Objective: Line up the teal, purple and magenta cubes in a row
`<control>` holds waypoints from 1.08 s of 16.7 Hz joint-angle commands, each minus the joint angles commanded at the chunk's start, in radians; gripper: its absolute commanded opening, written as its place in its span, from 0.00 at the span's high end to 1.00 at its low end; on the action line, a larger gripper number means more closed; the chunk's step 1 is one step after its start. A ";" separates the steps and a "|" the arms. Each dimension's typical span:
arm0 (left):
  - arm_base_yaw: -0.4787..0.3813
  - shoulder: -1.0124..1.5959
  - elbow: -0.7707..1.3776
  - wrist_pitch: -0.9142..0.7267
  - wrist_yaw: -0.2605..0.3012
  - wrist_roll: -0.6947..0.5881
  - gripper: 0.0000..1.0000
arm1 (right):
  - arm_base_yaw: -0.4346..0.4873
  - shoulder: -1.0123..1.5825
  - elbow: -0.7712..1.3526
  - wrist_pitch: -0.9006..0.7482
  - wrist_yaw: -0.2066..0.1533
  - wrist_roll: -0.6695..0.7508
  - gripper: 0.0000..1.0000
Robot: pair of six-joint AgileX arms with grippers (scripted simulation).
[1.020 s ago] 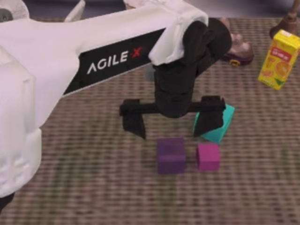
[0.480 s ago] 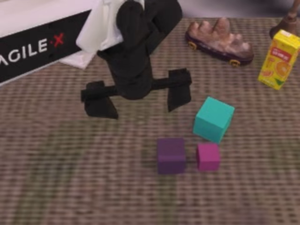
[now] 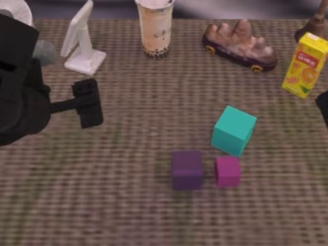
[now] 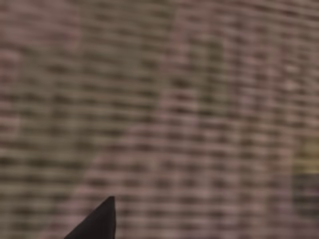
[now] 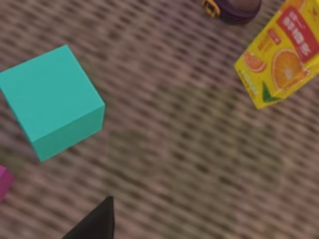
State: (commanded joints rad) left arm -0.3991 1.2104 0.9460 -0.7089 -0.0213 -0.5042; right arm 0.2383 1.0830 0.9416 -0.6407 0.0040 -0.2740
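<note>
The teal cube (image 3: 233, 130) sits right of centre, turned at an angle. In front of it the purple cube (image 3: 187, 169) and the smaller magenta cube (image 3: 227, 171) stand side by side with a small gap. My left gripper (image 3: 36, 108) is open at the table's left edge, far from the cubes, with one finger (image 3: 87, 102) showing; its wrist view shows only mat and a fingertip (image 4: 102, 221). Only a dark sliver of my right gripper (image 3: 324, 106) shows at the right edge. Its wrist view holds the teal cube (image 5: 52, 99), a corner of the magenta cube (image 5: 4, 181) and one fingertip (image 5: 97, 221).
Along the back stand a white stand (image 3: 81, 43), a milk-tea cup (image 3: 155, 28), a brown toy on wheels (image 3: 240, 43) and a brown bell (image 3: 313, 25). A yellow juice box (image 3: 305, 64) stands at the back right, also in the right wrist view (image 5: 281, 52).
My left arm has pulled back from above the cubes to the table's left edge, still open and holding nothing. The three cubes have not moved. A sliver of my right gripper has appeared.
</note>
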 joint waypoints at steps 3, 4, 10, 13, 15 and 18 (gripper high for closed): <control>0.115 -0.303 -0.271 0.162 0.001 0.121 0.00 | 0.064 0.334 0.255 -0.181 0.002 -0.075 0.00; 0.151 -0.405 -0.357 0.216 0.002 0.163 0.00 | 0.086 0.442 0.338 -0.240 0.002 -0.099 0.00; 0.332 -0.955 -0.769 0.526 0.012 0.388 0.00 | 0.189 0.908 0.745 -0.513 0.001 -0.216 0.00; 0.390 -1.129 -0.890 0.644 0.018 0.465 0.00 | 0.223 1.049 0.889 -0.595 0.000 -0.254 0.00; 0.412 -1.191 -0.932 0.693 0.020 0.495 0.00 | 0.236 1.101 0.943 -0.621 -0.001 -0.268 0.00; 0.419 -1.210 -0.946 0.709 0.021 0.504 0.00 | 0.240 1.119 0.961 -0.630 -0.001 -0.272 0.00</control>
State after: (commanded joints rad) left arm 0.0200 0.0000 0.0000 0.0000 0.0000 0.0000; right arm 0.4779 2.2022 1.9022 -1.2707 0.0031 -0.5462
